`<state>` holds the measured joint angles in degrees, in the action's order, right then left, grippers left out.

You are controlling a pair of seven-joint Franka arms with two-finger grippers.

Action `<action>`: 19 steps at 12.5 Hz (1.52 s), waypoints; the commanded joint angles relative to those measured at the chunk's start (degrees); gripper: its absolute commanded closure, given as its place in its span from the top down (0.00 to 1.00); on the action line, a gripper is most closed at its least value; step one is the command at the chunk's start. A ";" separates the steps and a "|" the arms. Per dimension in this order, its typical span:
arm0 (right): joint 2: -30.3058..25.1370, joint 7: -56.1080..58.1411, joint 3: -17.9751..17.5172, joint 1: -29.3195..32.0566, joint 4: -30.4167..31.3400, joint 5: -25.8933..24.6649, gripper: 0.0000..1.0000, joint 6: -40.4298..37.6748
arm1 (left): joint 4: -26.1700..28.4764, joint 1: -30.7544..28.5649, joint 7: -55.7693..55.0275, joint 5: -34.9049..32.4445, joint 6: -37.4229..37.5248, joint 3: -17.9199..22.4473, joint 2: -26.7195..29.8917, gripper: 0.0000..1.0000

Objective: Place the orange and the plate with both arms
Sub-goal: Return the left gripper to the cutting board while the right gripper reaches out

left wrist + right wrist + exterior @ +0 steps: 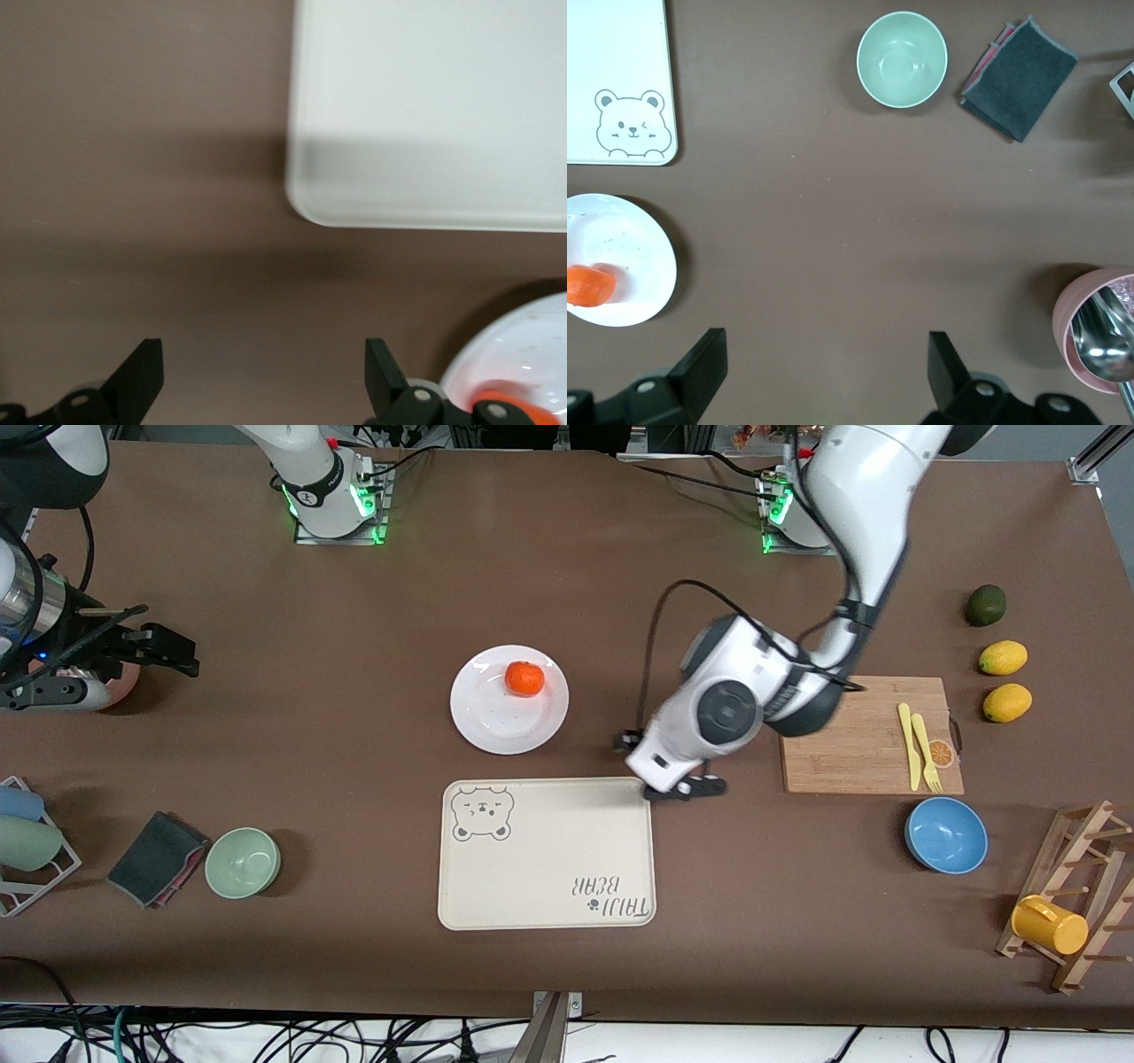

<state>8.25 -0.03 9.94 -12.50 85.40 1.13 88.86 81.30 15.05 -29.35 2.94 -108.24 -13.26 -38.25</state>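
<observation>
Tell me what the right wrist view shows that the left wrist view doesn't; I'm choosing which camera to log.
Only the right wrist view shows the green bowl, the dark folded cloth, a pink cup and the tray's bear drawing. The left wrist view shows nothing the right lacks, only a closer plain corner of the tray. Both show the brown table, the plate with the orange on it, and open jaws.

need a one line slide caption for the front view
Orange rests on the white plate; left gripper open by the bear tray.

White arms, black jaws (cables too), green-lit bases
</observation>
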 commanded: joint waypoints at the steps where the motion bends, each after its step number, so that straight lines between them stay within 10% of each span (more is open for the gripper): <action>1: -0.07 -0.59 -0.10 0.11 -0.59 -0.08 1.00 0.00 | 0.97 -6.33 10.76 -1.71 3.91 -0.54 1.95 1.00; 19: 9.16 3.89 -0.18 1.52 -0.67 2.13 1.00 7.03 | 0.79 -25.07 39.11 -12.86 7.87 0.07 7.65 1.00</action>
<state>17.19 2.31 10.07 -10.86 85.73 4.08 96.34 81.16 -9.67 8.87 -7.14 -101.84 -12.79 -34.31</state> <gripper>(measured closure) 0.000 0.000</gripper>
